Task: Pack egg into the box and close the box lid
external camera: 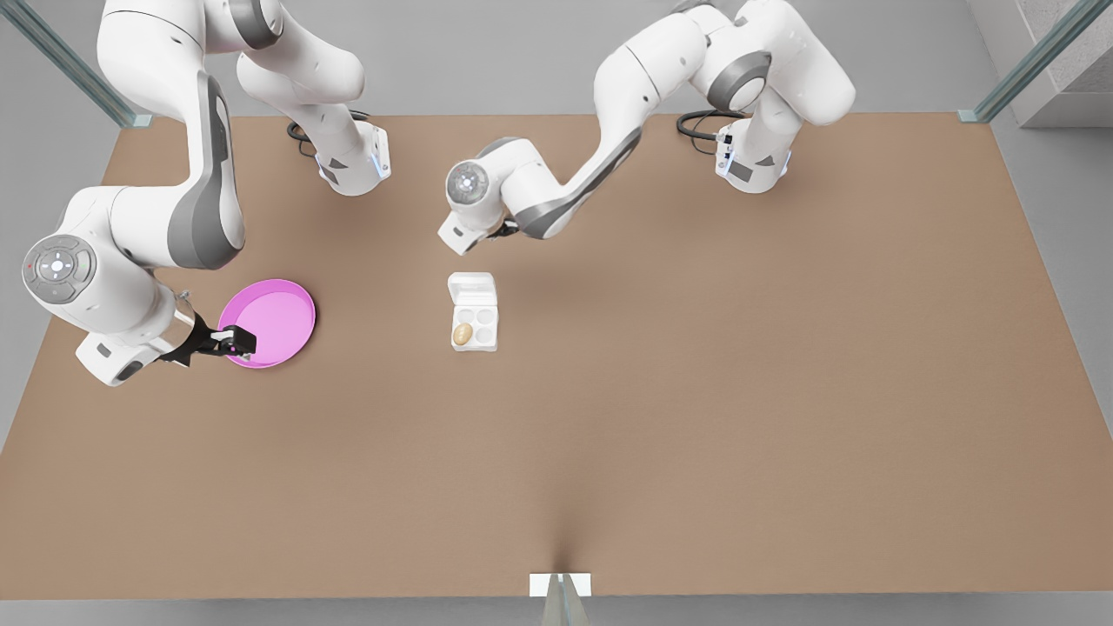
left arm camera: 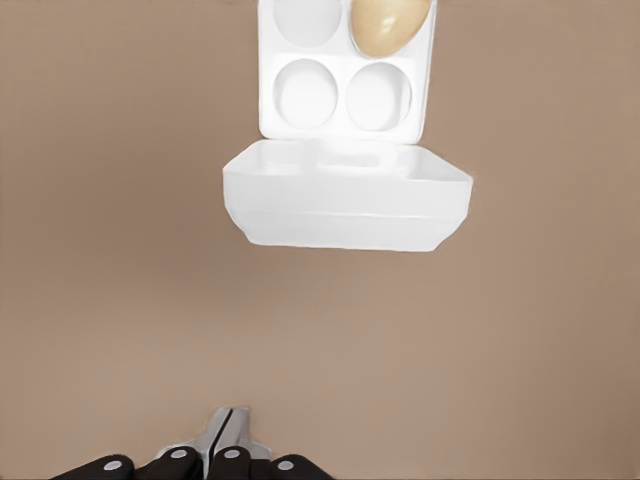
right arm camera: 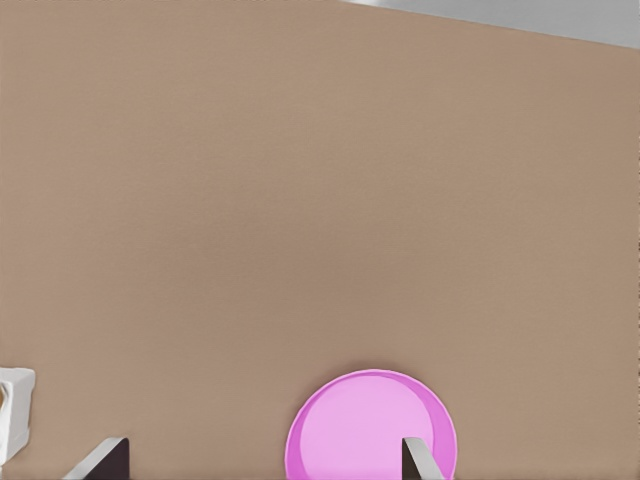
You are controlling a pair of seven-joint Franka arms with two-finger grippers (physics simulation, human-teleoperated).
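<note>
The white box [external camera: 476, 327] sits mid-table with its four cups facing up. The tan egg [external camera: 463, 334] rests in the near cup on the front view's left; it also appears in the left wrist view as the egg [left arm camera: 388, 25] in the box [left arm camera: 340, 95]. The box lid [external camera: 472, 287] [left arm camera: 345, 195] is swung open on the far side. My left gripper [external camera: 504, 229] [left arm camera: 228, 425] hovers just beyond the lid, shut and holding nothing. My right gripper [external camera: 235, 341] [right arm camera: 262, 448] hangs open over the rim of the pink plate.
A round pink plate [external camera: 287, 306] [right arm camera: 370, 425] lies at the front view's left, with nothing on it. A corner of the box [right arm camera: 14, 410] shows in the right wrist view. Both arm bases stand at the table's far edge. Bare brown tabletop [external camera: 696, 391] spreads around.
</note>
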